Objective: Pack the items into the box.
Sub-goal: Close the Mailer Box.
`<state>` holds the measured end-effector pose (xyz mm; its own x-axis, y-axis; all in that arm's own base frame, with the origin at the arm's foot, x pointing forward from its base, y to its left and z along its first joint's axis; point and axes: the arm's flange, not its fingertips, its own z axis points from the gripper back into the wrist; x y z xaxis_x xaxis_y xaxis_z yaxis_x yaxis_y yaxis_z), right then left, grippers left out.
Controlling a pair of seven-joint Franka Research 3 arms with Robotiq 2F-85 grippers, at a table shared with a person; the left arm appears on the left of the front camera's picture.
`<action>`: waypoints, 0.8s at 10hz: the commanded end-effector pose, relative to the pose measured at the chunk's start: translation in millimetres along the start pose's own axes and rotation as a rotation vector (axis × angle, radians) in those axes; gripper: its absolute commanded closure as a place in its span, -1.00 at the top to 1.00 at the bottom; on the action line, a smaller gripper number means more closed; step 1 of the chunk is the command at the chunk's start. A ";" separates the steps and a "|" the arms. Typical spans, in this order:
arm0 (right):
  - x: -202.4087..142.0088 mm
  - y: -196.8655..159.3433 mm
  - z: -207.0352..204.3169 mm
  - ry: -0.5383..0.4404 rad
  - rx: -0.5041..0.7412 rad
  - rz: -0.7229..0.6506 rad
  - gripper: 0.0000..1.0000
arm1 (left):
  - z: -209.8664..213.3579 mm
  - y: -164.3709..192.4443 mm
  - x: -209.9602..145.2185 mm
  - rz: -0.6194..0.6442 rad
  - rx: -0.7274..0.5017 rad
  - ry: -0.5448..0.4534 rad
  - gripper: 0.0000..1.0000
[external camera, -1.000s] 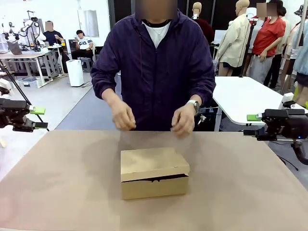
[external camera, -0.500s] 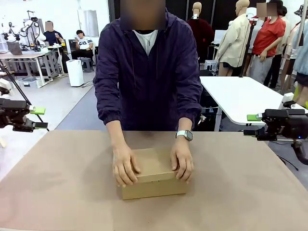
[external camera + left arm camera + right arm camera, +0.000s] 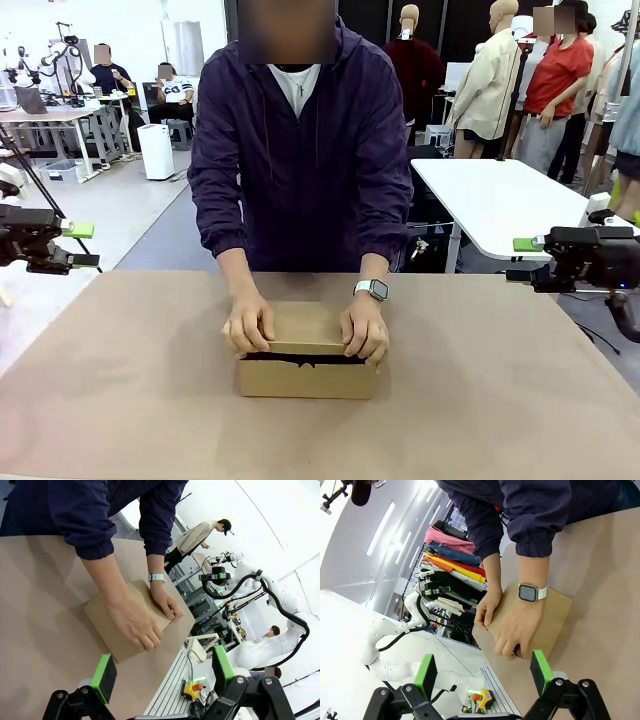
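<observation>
Front view: box [image 3: 306, 362] mid-table [image 3: 520, 400], flap lid pressed down by both of the person's hands [image 3: 249, 326], a dark gap showing under the lid's near edge. Left gripper [image 3: 72, 245] off the table's left edge, right gripper [image 3: 528, 259] off the right edge, both well apart from the box.

Left wrist view: left gripper [image 3: 162, 672] spread wide, holding nothing; box [image 3: 107, 625] beyond, under a hand [image 3: 135, 622], a watch [image 3: 156, 577] on the farther wrist.

Right wrist view: right gripper [image 3: 484, 675] likewise wide apart and empty; box [image 3: 552, 620] under the hands [image 3: 520, 630].
</observation>
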<state>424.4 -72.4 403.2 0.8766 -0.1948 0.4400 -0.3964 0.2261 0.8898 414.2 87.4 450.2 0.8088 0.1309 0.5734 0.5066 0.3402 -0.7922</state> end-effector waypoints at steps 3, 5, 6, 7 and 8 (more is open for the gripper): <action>1.6 1.7 -0.7 -0.004 0.011 0.002 1.00 | -0.2 -2.6 1.0 -0.004 0.006 -0.001 1.00; 1.6 1.7 -0.7 -0.004 0.011 0.002 1.00 | -0.2 -2.6 1.0 -0.004 0.006 -0.001 1.00; 1.6 1.7 -0.7 -0.004 0.011 0.002 1.00 | -0.2 -2.6 1.0 -0.004 0.006 -0.001 1.00; 1.6 1.7 -0.7 -0.004 0.011 0.002 1.00 | -0.2 -2.6 1.0 -0.004 0.006 -0.001 1.00; 1.6 1.7 -0.7 -0.004 0.011 0.002 1.00 | -0.2 -2.6 1.0 -0.004 0.006 -0.001 1.00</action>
<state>424.4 -72.4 403.2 0.8766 -0.1948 0.4400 -0.3964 0.2261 0.8898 414.2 87.4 450.2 0.8088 0.1309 0.5734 0.5066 0.3402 -0.7922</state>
